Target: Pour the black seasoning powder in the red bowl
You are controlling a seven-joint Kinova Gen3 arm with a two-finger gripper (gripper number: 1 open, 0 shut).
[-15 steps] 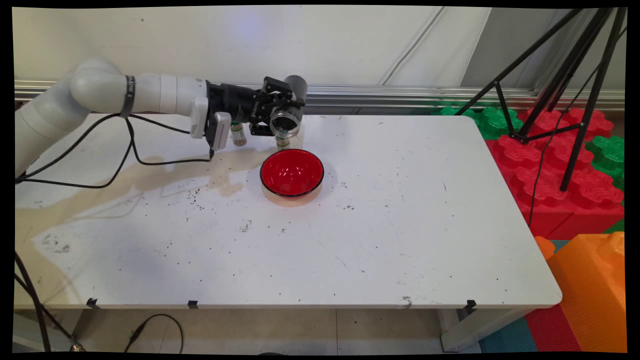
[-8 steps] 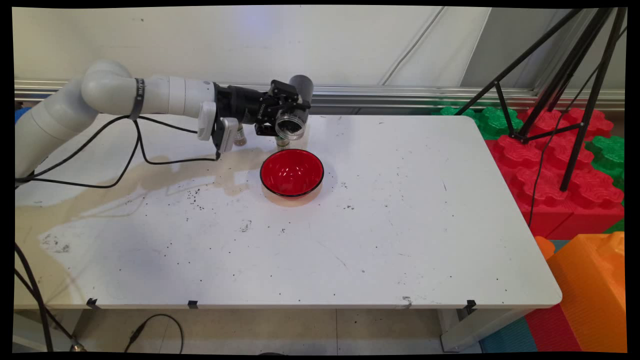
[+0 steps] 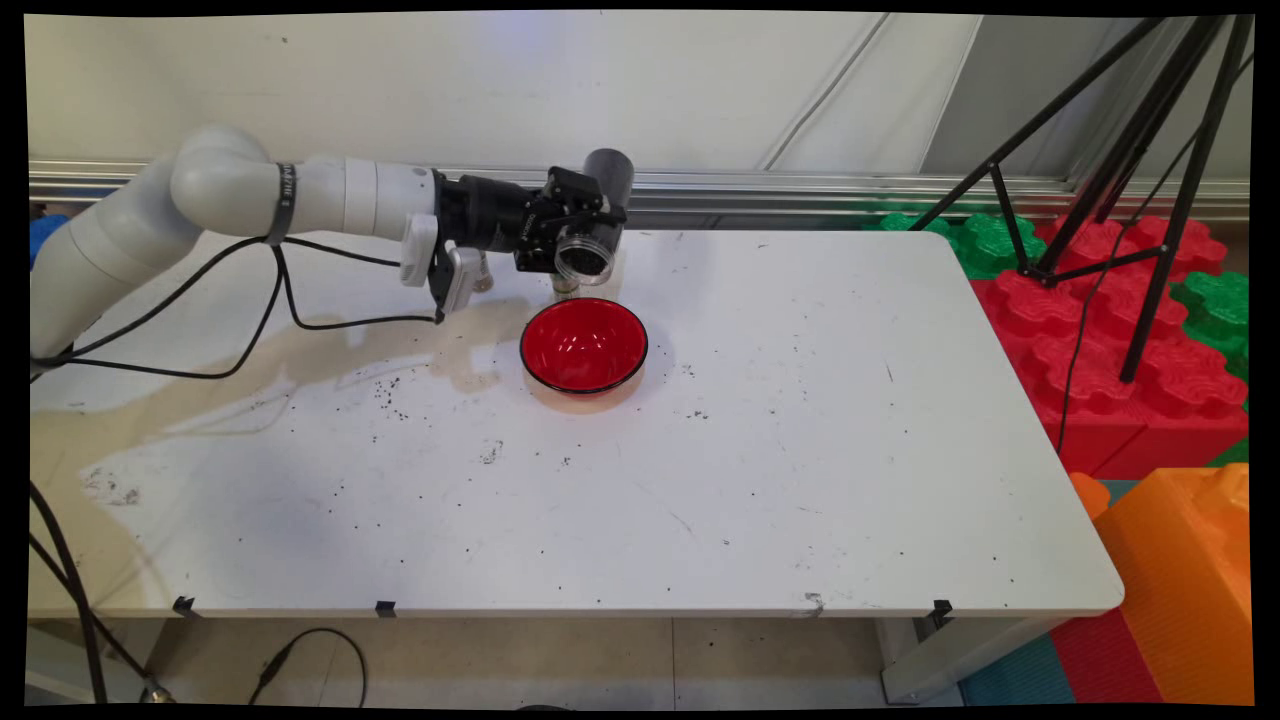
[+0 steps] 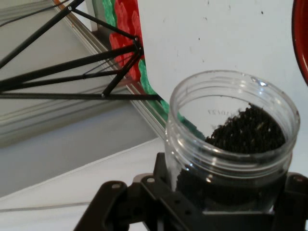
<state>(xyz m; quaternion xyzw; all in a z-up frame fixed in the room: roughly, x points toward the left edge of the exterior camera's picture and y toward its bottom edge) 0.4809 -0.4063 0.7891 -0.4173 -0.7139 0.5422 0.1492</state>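
Main view: the white arm reaches in from the left, and its gripper [image 3: 583, 238] hangs above the back of the white counter [image 3: 800, 480], just behind the red bowl [image 3: 584, 345]. The jaws are closed around a clear plastic jar [image 3: 592, 252], which lies tipped on its side with its open mouth facing the camera and down toward the bowl's far rim. Dark contents show inside. Under the gripper, a small bottle [image 3: 566, 287] stands on the counter right behind the bowl, and another small bottle [image 3: 483, 274] is half hidden by the wrist. Dark specks are scattered across the counter on the near side of the bowl and to its left. A black tripod [image 3: 1130, 150] stands off the counter's right end, over red and green foam blocks [image 3: 1100, 330].

Hand view: the jar [image 4: 231, 139] fills the lower right, clamped low between the black fingers [image 4: 293, 197]. Dark granules [image 4: 248, 132] are heaped against its lower wall, close to the lip. A sliver of the bowl's red rim [image 4: 301, 43] shows at the right edge, apart from the jar's mouth.

The main risk, as I judge it, is spillage: the mouth seems to sit behind the bowl rather than squarely over it, so any further tilt could drop granules onto the counter. The lowered jar could also knock the bottle standing beneath it.
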